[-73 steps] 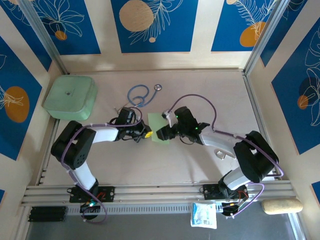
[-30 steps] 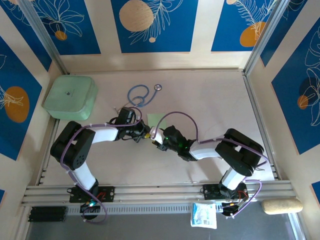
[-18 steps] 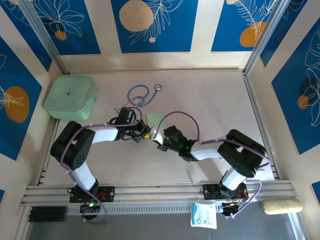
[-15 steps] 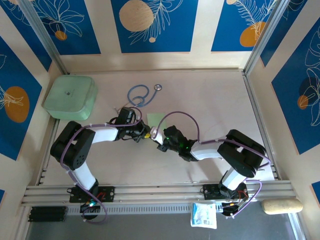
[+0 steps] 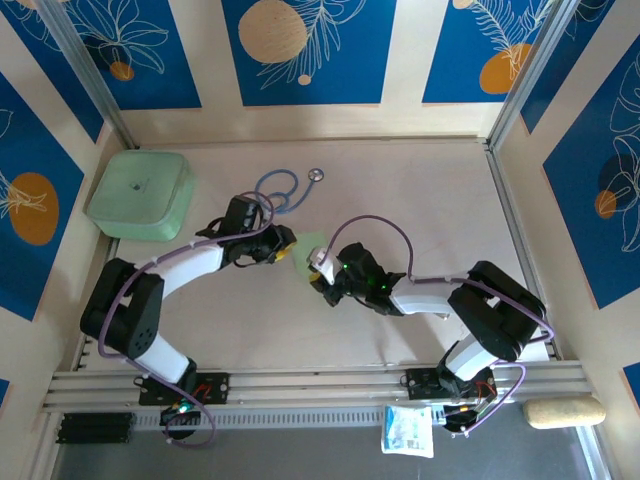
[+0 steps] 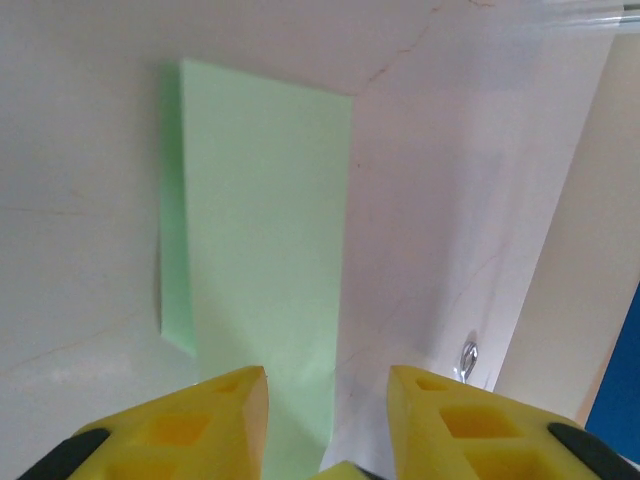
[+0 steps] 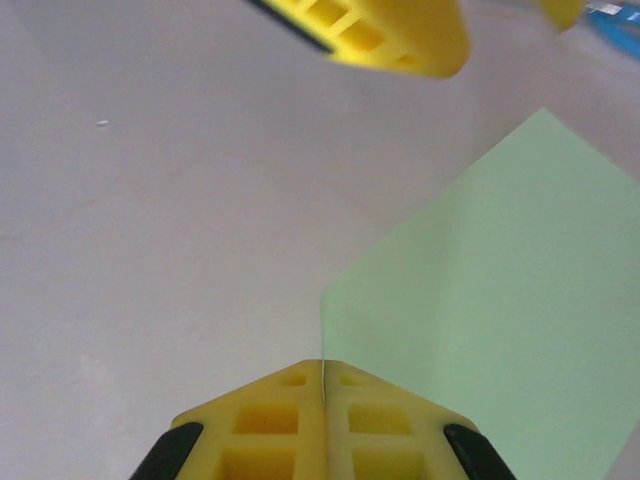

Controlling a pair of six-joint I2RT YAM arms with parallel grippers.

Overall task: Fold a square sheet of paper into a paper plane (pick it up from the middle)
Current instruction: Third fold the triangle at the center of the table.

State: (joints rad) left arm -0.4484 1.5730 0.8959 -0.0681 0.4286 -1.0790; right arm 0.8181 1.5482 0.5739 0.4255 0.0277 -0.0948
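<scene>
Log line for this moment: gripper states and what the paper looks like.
left gripper: open, above square sheet of paper | right gripper: shut on its edge | sheet: looks folded into a narrow strip

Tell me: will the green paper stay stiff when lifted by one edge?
Probably floppy: the green paper looks very thin, and one layer curls up at its side. Likely light and easily creased: the right gripper pinches only its edge.

Open tabletop [image 5: 440, 200] at right; stethoscope [image 5: 278, 187] and green box [image 5: 140, 193] at left.
</scene>
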